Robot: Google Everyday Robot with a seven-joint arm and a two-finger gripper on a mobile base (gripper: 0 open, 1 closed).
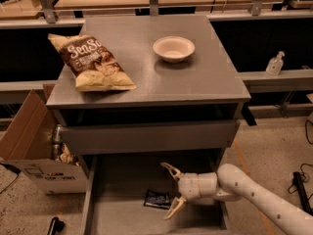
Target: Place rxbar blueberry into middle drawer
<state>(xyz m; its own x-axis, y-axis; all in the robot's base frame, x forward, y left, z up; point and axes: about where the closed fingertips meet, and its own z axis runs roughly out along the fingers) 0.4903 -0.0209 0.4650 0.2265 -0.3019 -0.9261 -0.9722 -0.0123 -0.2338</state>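
Observation:
The rxbar blueberry (157,199), a small dark wrapper with faint white print, lies flat on the grey floor of the open middle drawer (117,219), near its centre. My gripper (172,191) is inside the drawer just to the right of the bar. Its two cream fingers (170,170) are spread wide and hold nothing. The white arm reaches in from the lower right.
A brown-and-cream chip bag (91,61) and a white bowl (173,48) sit on the grey cabinet top (215,77). The drawer with the plain grey front panel (146,136) sits above the open one. A cardboard box (29,146) stands on the left.

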